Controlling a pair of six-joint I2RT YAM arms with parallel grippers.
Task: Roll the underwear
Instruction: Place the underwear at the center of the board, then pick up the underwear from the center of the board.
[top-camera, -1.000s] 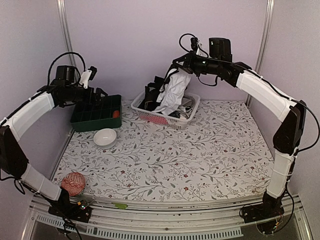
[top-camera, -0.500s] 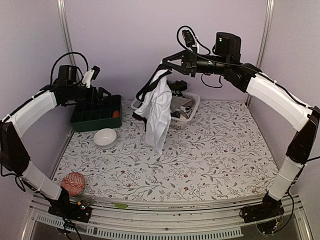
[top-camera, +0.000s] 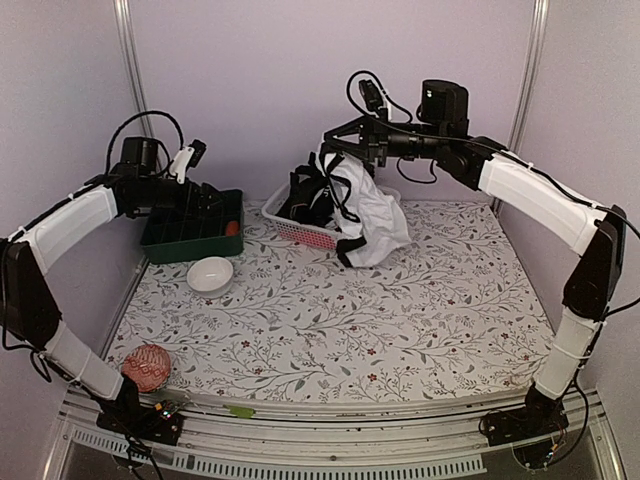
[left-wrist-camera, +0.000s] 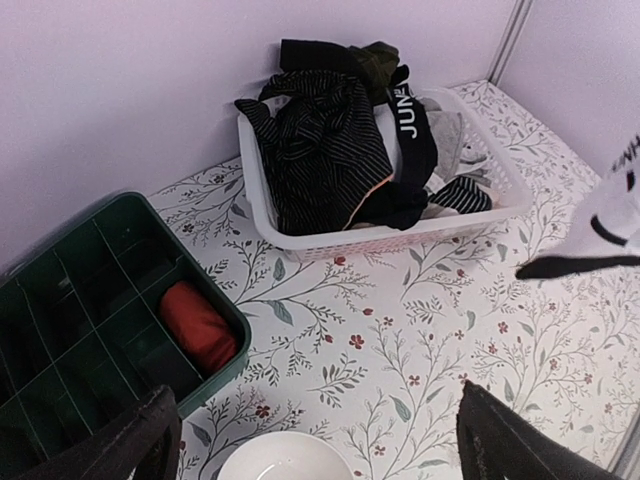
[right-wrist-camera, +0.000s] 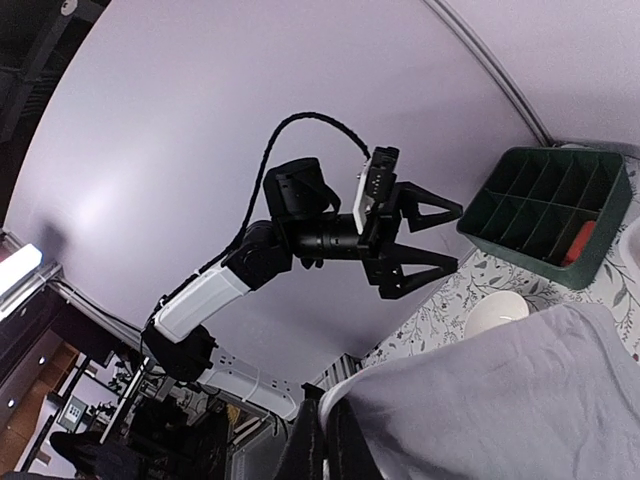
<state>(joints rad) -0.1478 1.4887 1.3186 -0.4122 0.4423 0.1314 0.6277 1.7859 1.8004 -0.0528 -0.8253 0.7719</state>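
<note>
The right gripper (top-camera: 333, 140) clamps the white underwear (top-camera: 378, 215) aloft beside the basket (top-camera: 300, 232), probably to spread it on the table (top-camera: 400, 320), while the left gripper (top-camera: 205, 190) hovers open, ready to help.

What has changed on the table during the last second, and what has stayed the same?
The right fingers, shut on the white underwear, lifted it clear of the basket, swinging first left, then back right; it now hangs by the basket's right front corner. The left fingers stay open near the green tray; the bowl and ball have not moved.
</note>
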